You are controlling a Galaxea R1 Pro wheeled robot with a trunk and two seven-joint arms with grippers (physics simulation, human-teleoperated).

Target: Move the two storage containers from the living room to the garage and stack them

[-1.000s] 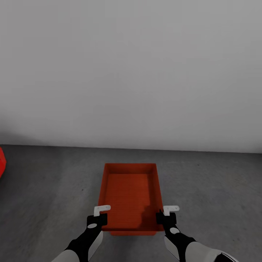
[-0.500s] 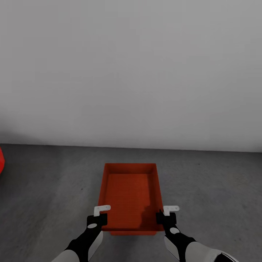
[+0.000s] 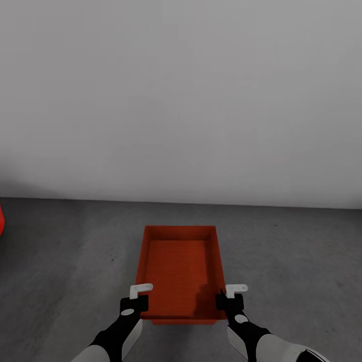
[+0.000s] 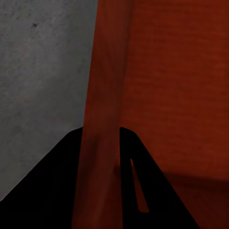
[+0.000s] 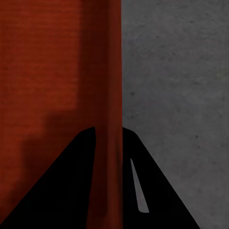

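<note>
Both end effectors, left (image 3: pixel 134 300) and right (image 3: pixel 229 300), are pinching one orange-red ribbed lidless container (image 3: pixel 178 269) over the dark grey concrete garage floor (image 3: pixel 296 261); stacking is remaining.

Orange-red rectangular lidless storage container (image 3: pixel 178 269): centred before the robot, above the dark grey concrete floor (image 3: pixel 301 266), wall (image 3: pixel 181 100) behind. Left end effector (image 3: pixel 137 297) on its near left wall; right end effector (image 3: pixel 232 297) on its near right wall.

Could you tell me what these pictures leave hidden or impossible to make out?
- Head view: red object cut off by the frame's left edge; identity unclear.
- Storage container: whether it rests on the floor cannot be told.
- Wrist views: fingers straddle its walls; contact unresolved.
</note>
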